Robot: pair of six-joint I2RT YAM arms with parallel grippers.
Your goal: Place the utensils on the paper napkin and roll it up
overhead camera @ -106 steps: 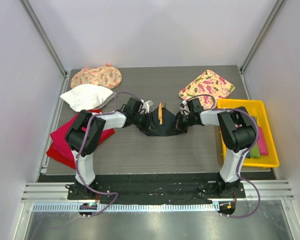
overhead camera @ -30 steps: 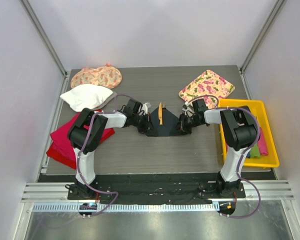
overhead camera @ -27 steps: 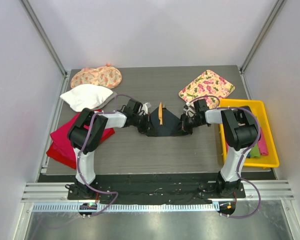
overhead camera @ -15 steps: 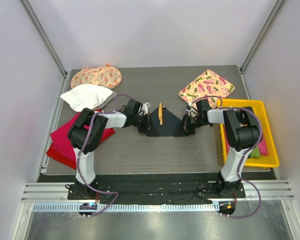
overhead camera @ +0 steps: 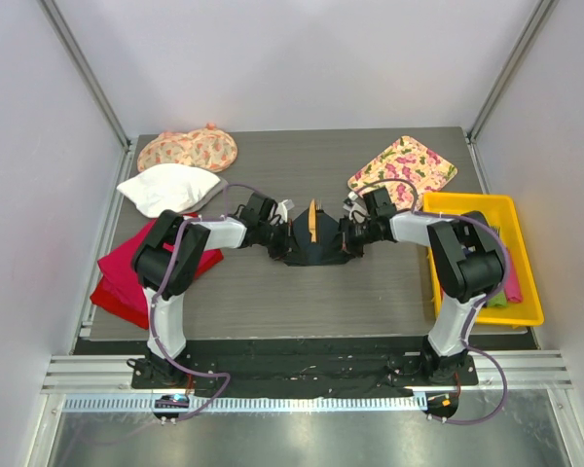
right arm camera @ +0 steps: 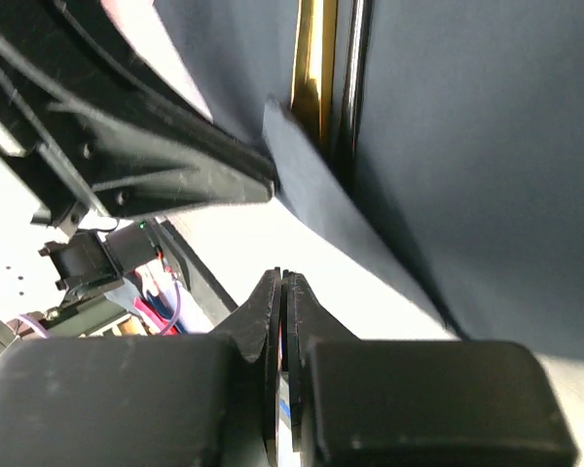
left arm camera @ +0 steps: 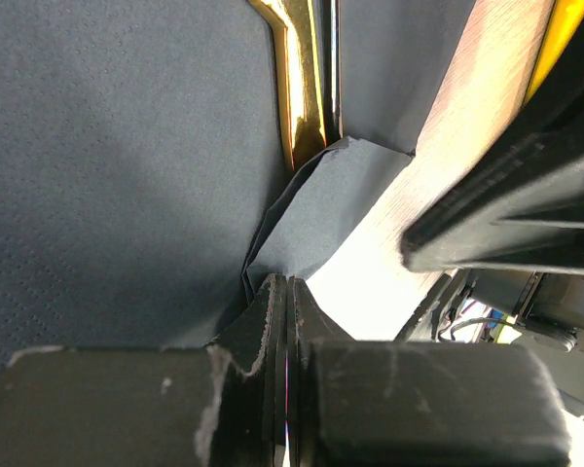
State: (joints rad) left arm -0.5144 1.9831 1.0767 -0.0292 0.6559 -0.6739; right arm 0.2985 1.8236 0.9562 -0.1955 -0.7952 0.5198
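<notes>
The paper napkin (overhead camera: 316, 249) is a dark sheet at the table's middle, with both side edges raised. The tan-orange utensils (overhead camera: 313, 222) lie along its centre and stick out at the far edge. My left gripper (overhead camera: 280, 233) is at the napkin's left edge. In the left wrist view it (left arm camera: 286, 282) is shut, and the napkin's (left arm camera: 107, 175) folds run into its tips below a golden utensil (left arm camera: 300, 88). My right gripper (overhead camera: 347, 233) is at the right edge. In the right wrist view it (right arm camera: 282, 277) is shut with a thin dark sliver between the jaws. The napkin (right arm camera: 487, 146) and utensils (right arm camera: 314, 58) lie beyond it.
A yellow bin (overhead camera: 526, 316) holding coloured cloths stands at the right edge. A floral cloth (overhead camera: 402, 165) lies at the back right. Floral pieces (overhead camera: 188, 149) and a white cloth (overhead camera: 168, 187) are at the back left. A red cloth (overhead camera: 127, 272) lies at the left.
My right gripper drifted slightly right, then came back left toward the utensils, drawing the napkin's right side inward. The left gripper has stayed put.
</notes>
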